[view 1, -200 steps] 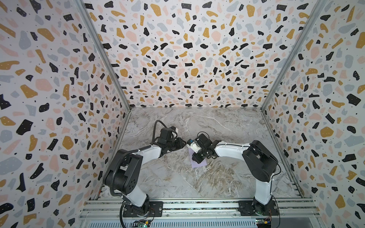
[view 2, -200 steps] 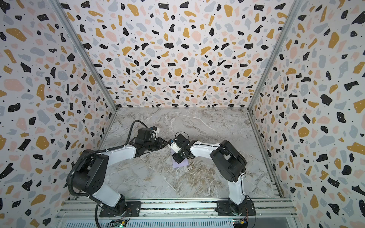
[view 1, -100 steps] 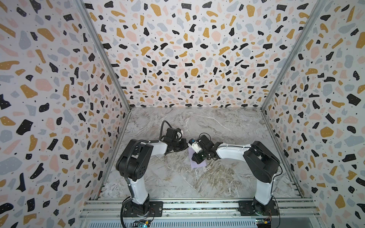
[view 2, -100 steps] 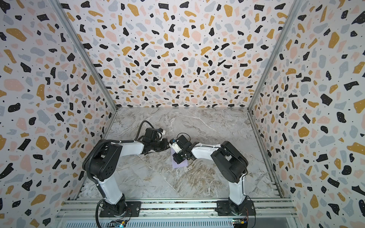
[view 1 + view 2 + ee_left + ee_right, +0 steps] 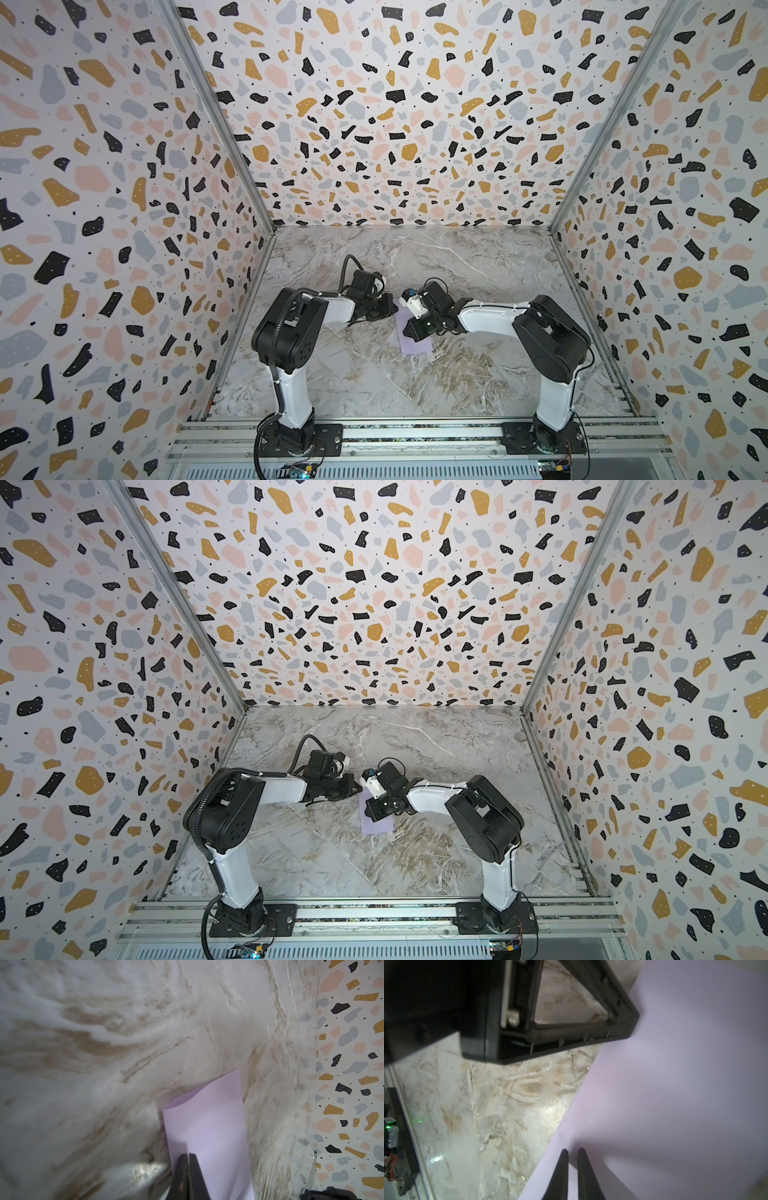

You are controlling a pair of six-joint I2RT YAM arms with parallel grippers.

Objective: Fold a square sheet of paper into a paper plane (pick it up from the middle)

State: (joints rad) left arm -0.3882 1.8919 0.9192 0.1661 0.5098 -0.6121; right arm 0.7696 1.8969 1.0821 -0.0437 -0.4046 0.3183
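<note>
paper [image 5: 417, 345], pale lilac and curled over, lies mid-table [image 5: 374, 386] between both arms. left gripper [image 5: 188, 1155] is clenched on its edge; right gripper [image 5: 572, 1150] shows a thin gap above it, grip unclear.

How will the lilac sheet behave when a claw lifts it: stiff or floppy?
Probably floppy: the sheet bows in a loose curl beyond the left claw. Likely very light, since one narrow pinch holds it arched. It may slide easily on the smooth marble table.
</note>
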